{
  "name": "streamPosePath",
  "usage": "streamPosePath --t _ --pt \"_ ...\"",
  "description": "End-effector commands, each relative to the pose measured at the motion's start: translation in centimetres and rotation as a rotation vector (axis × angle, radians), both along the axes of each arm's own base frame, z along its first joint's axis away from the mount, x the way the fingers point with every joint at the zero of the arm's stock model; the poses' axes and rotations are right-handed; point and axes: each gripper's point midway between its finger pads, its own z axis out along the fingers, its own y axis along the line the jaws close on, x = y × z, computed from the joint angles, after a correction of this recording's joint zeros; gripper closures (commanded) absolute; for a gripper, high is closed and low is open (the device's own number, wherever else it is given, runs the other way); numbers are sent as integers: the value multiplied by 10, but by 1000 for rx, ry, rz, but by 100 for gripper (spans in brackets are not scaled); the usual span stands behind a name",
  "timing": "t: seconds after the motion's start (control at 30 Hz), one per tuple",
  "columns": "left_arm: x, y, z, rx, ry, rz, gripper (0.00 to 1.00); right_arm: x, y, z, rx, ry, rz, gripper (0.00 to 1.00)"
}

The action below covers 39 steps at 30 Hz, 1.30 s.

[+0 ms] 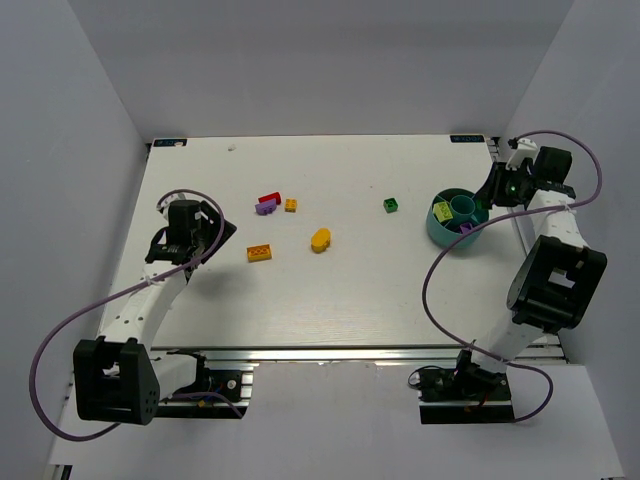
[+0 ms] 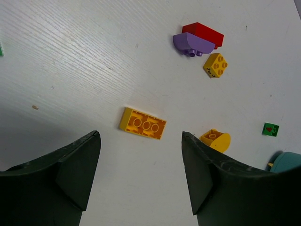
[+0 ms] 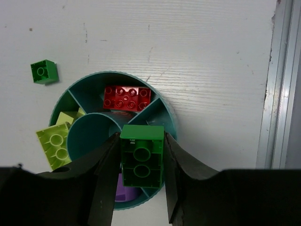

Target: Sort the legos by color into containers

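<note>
The teal bowl [image 1: 455, 220] stands at the right of the table, split into wedge compartments around a central cup. My right gripper [image 3: 141, 136] is shut on a dark green brick [image 3: 142, 157], held over the bowl's rim [image 3: 169, 117]. Inside lie a red brick [image 3: 127, 98], lime bricks [image 3: 56, 143] and a purple one [image 3: 124, 190]. My left gripper [image 2: 140, 135] hangs open and empty, just short of a flat orange brick [image 2: 143, 124]. Beyond it lie a red brick [image 2: 203, 34], a purple brick [image 2: 193, 44], a small orange brick [image 2: 215, 65] and an oval yellow piece [image 2: 216, 139].
A small green brick [image 1: 390, 205] lies alone on the table left of the bowl, also in the right wrist view [image 3: 44, 71]. An aluminium rail [image 3: 282, 94] runs along the table's right edge close to the bowl. White walls enclose the table on three sides.
</note>
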Motion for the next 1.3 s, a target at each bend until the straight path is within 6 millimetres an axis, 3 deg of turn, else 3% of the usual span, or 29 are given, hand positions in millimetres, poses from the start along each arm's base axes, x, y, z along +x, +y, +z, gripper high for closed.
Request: streamPosePath --t 0.0,0.2,0.4,0.5,0.63,0.67,0.7,0.83,0.9,0.97,1.07,1.1,1.2,1.23,1.27 --pt "-2 3 7 -2 -24 8 21 17 -11 15 -17 -43 -28 87" --pt "-1 6 11 11 -22 15 21 20 -10 1 6 -13 -14 75" --pt "4 11 17 40 -16 13 21 19 -8 -5 15 3 -5 38" --pt "7 21 20 80 2 20 20 18 -9 -1 20 -5 -5 34" --pt "4 42 18 150 80 35 20 21 -14 20 18 -43 7 27" --pt "3 57 17 166 98 73 20 26 -13 35 -13 -88 53 23" --pt "1 64 17 189 128 75 20 25 -11 46 -32 -111 86 11" --pt "-6 99 11 269 222 136 25 28 4 101 -136 -332 272 11" --pt "-9 121 7 312 265 177 32 16 29 119 -143 -454 414 10" --pt "-10 138 -1 337 313 208 37 8 53 133 -137 -543 523 13" --pt "-5 155 -12 381 356 232 39 -1 79 135 -97 -562 622 37" --pt "-3 160 -14 398 365 237 38 -4 83 131 -72 -551 627 54" --pt "10 164 -24 408 378 230 31 -7 93 132 -42 -556 643 85" --pt "13 166 -26 417 377 229 30 -8 94 130 -25 -543 638 93" --pt "15 168 -31 430 394 221 28 -10 97 128 -9 -536 646 89"
